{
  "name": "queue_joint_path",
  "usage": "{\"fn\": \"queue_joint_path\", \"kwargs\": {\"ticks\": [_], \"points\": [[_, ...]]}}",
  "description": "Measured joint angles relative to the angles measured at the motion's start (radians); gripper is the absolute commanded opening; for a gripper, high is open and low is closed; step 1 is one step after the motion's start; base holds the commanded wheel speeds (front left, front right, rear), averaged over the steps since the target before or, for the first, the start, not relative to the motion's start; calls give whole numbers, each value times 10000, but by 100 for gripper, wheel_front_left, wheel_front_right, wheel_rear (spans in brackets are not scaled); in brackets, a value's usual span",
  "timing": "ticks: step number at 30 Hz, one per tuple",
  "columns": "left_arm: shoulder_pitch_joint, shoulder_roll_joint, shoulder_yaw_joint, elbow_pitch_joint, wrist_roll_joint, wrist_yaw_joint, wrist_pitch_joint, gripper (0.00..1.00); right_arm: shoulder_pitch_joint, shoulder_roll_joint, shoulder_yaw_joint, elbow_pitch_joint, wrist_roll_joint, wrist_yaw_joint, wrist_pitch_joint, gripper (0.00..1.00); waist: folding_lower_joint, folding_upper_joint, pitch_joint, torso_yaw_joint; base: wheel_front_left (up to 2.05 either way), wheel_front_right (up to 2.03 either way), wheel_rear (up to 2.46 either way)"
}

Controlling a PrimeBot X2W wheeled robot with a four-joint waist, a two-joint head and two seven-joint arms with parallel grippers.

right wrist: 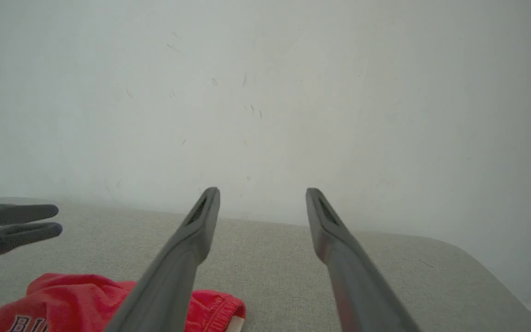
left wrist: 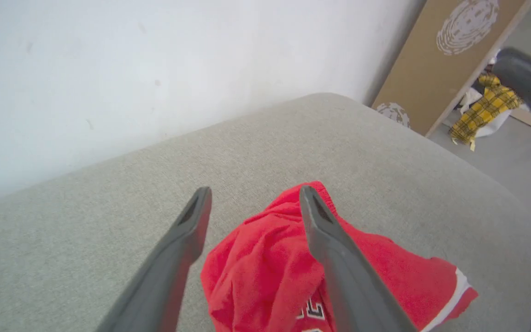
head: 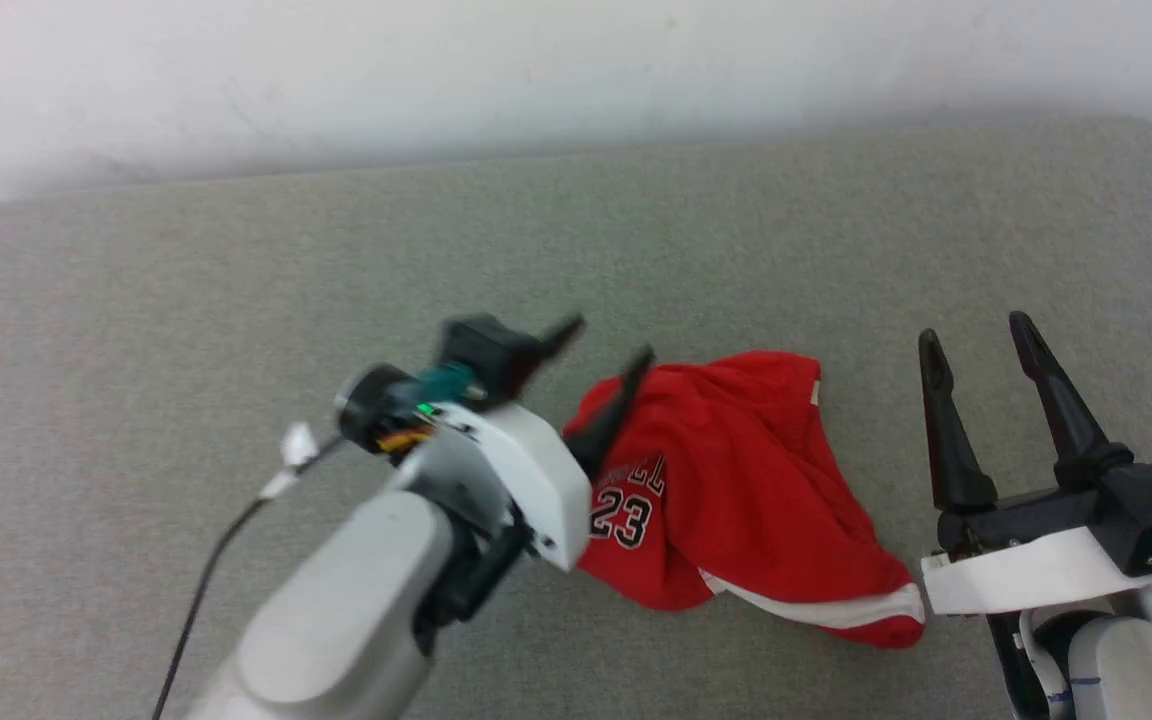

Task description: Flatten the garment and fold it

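Head view, flattening step: garment [head: 736,480] bunched at middle of cushion [head: 236,300], jaws spread on both — left gripper [head: 611,338] over it, right gripper [head: 974,328] beside. Calls next for pinching opposite edges.

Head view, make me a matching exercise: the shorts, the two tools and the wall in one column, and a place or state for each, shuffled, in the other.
Column one:
1. shorts
2. left tool
3. right tool
4. wall

Column two:
A. open, over the bare grey cushion, off to one side of the red cloth
B. white, behind everything
C. crumpled in a heap, not flattened
D. open, one finger over the red cloth

Pairs: 1-C, 2-D, 3-A, 4-B
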Motion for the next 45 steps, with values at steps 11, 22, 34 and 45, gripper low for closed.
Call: {"fn": "queue_joint_path", "kwargs": {"ticks": [11, 22, 34, 45], "points": [[2240, 1559, 2215, -2604, 1145, 2661, -2867, 100, 434, 0, 125, 13, 19, 0, 94, 100, -3, 0, -742, 447, 0, 0, 0], [5740, 1490, 2510, -2832, 2031, 3672, -4010, 100, 1209, 0, 50, 236, 224, -2, 180, 100, -2, 0, -828, 484, 0, 0, 0], [5912, 796, 3166, -3074, 2708, 3267, -4019, 100, 585, 2, -142, 222, -10, -2, 807, 100, -2, 0, -691, 568, 0, 0, 0], [5313, 88, 3329, -2857, 3129, 2552, -4019, 100, -1141, 8, -562, 1916, -199, -2, 3216, 100, 0, 0, 161, 831, 0, 0, 0]]}}
